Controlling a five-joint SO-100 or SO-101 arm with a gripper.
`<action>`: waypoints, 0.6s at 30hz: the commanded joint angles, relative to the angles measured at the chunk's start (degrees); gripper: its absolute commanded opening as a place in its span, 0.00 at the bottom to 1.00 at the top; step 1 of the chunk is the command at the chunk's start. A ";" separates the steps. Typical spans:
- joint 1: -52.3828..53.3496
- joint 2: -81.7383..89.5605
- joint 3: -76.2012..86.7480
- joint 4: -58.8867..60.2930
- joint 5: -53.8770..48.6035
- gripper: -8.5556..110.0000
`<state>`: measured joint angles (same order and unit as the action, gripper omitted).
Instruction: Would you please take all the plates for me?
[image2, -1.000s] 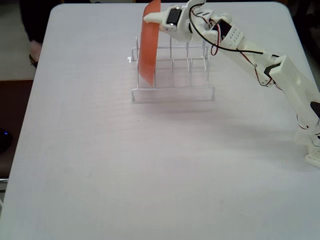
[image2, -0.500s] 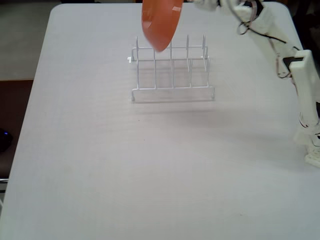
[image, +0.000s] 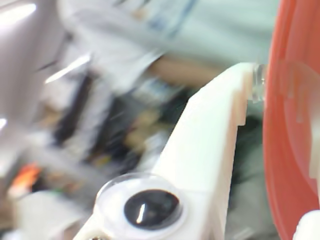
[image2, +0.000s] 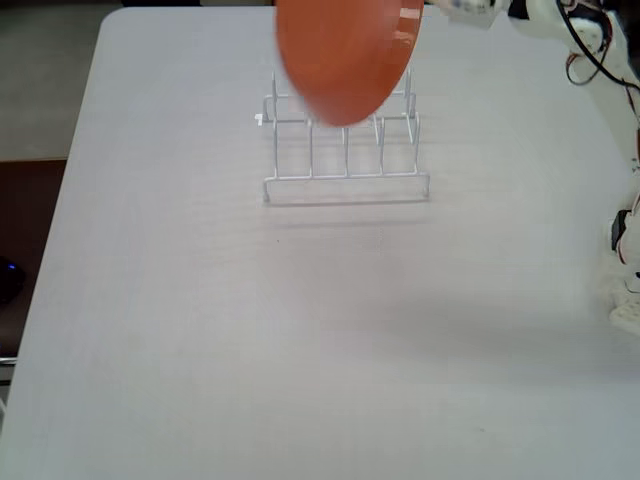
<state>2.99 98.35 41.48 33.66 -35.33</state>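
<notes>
An orange plate hangs in the air above the white wire rack, its round face turned toward the fixed view and covering the rack's upper back part. My gripper comes in from the top right and is shut on the plate's upper right rim. In the wrist view the plate fills the right edge, and a white finger presses against its rim at the gripper. No other plates are in view, and no plate stands in the rack's slots.
The rack stands at the back middle of a pale grey table. The arm runs down the right edge to its base. Dark floor lies past the table's left edge. The wrist view's background is blurred.
The orange plate has been lifted out of the rack's left slot, risen and turned from edge-on to face the camera. The arm has swung up toward the top right.
</notes>
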 joint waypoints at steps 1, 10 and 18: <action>-6.94 3.52 2.81 -9.93 5.19 0.07; -17.31 -4.22 3.87 -25.49 13.71 0.07; -21.36 -7.03 3.87 -30.67 22.41 0.07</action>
<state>-17.05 90.09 46.76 5.80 -16.44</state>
